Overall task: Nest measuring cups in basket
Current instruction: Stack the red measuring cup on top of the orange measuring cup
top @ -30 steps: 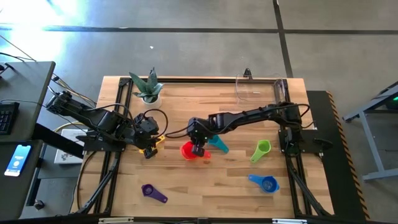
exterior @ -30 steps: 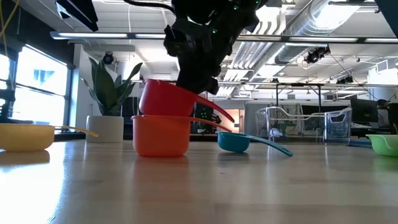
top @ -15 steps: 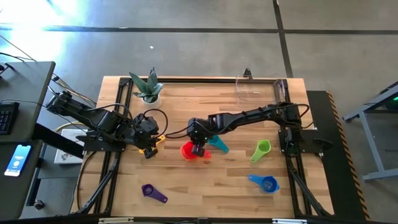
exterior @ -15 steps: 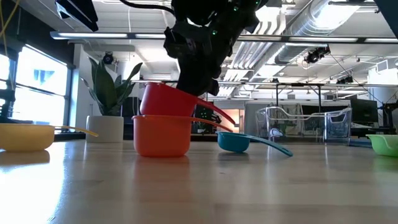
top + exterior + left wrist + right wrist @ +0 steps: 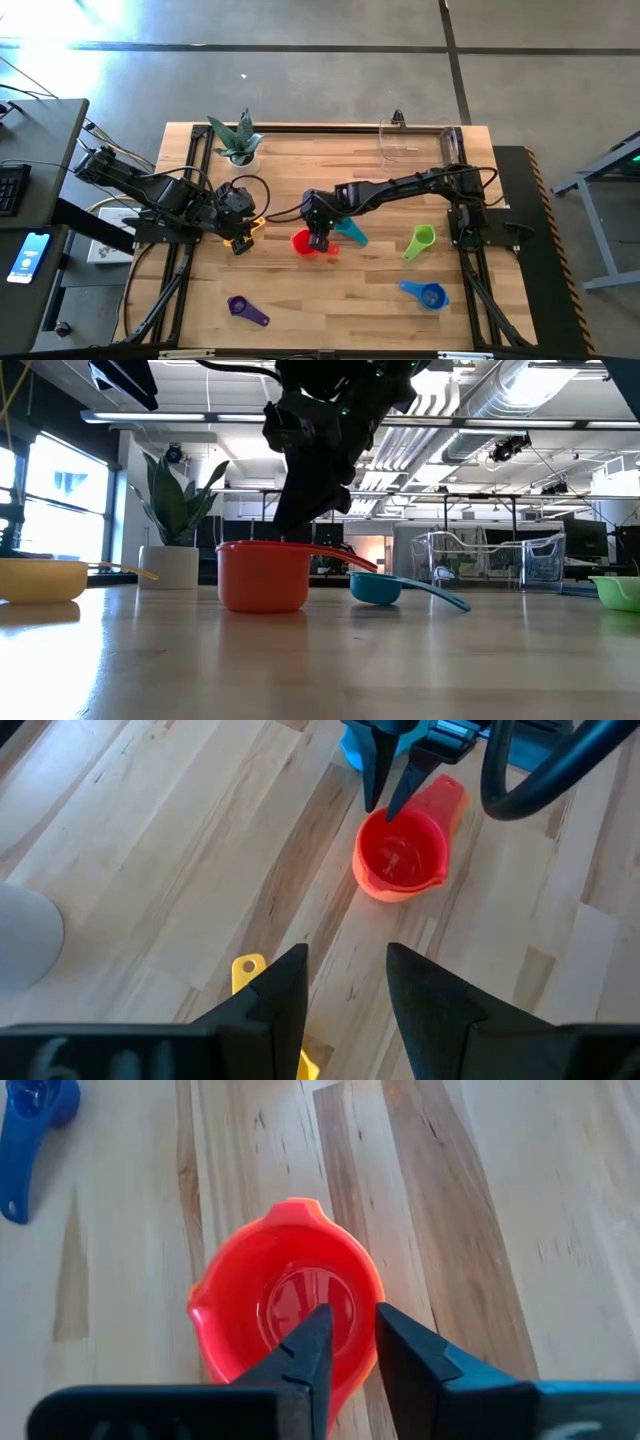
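The red measuring cup (image 5: 285,1305) sits nested inside the orange cup (image 5: 262,580) at the table's middle, and only its rim (image 5: 265,545) shows above the orange wall. My right gripper (image 5: 318,240) stands over it, pointing down, its fingers a narrow gap apart astride the red rim. My left gripper (image 5: 347,990) waits open to the left, beside the yellow cup (image 5: 252,228), which rests on the table. The teal (image 5: 350,232), green (image 5: 420,242), blue (image 5: 425,293) and purple (image 5: 247,310) cups lie apart on the wood. The clear basket (image 5: 420,140) stands at the far right. My right gripper comes from above with one finger (image 5: 310,1345) over the inside of the red cup and the other (image 5: 405,1355) outside its rim (image 5: 372,1295). Whether either finger touches the wall I cannot tell. The cup rests level in the orange cup.
A white-potted plant (image 5: 237,140) stands at the far left of the table. The teal cup lies just right of the nested pair. Bare wood stretches along the near edge between the purple and blue cups.
The red cup, which sat tilted and high on the orange cup, has dropped down into it and now sits level with only its rim showing. My right gripper has stayed at about the same place and height above it.
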Controlling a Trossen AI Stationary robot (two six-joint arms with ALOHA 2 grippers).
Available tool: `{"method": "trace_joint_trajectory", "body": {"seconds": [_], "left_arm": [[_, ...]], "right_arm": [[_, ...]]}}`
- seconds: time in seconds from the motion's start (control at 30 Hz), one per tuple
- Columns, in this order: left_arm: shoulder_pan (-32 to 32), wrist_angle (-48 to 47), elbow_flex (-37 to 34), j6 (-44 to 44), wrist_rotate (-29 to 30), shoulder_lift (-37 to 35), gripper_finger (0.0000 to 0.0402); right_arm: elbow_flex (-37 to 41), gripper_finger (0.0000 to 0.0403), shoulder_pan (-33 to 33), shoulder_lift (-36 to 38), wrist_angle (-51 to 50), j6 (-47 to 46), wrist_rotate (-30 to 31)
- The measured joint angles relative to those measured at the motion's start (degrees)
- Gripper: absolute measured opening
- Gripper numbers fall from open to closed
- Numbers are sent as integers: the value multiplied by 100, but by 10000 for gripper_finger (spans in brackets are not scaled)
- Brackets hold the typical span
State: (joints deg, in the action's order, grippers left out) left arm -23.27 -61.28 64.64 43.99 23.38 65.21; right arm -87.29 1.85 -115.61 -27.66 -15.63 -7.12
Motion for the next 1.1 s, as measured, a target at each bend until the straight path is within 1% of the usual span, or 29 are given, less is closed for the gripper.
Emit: {"method": "trace_joint_trajectory", "body": {"seconds": [0.13, 0.27, 0.4, 0.5, 0.67, 0.8, 1.1], "left_arm": [[0, -2, 0, 42, -2, 0, 129], [0, -2, 0, 89, -10, 0, 129], [0, -2, 0, 90, -13, 0, 129], [0, -4, 0, 78, -11, 0, 129], [-1, -12, 0, 43, -11, 2, 129], [0, -15, 0, -62, -2, 2, 129], [0, -13, 0, -56, -2, 2, 129]], "right_arm": [[0, 73, -36, 0, -114, -319, -66], [0, 73, -64, 0, -550, -606, -44], [0, 74, -72, 28, -965, -698, 33], [-2, 74, -70, 88, -1094, -707, 272], [-2, 74, -71, 96, -1559, -812, 149], [0, 74, -2, 52, -1531, -819, 59], [2, 74, 122, 22, -1473, -1139, -107]]}}
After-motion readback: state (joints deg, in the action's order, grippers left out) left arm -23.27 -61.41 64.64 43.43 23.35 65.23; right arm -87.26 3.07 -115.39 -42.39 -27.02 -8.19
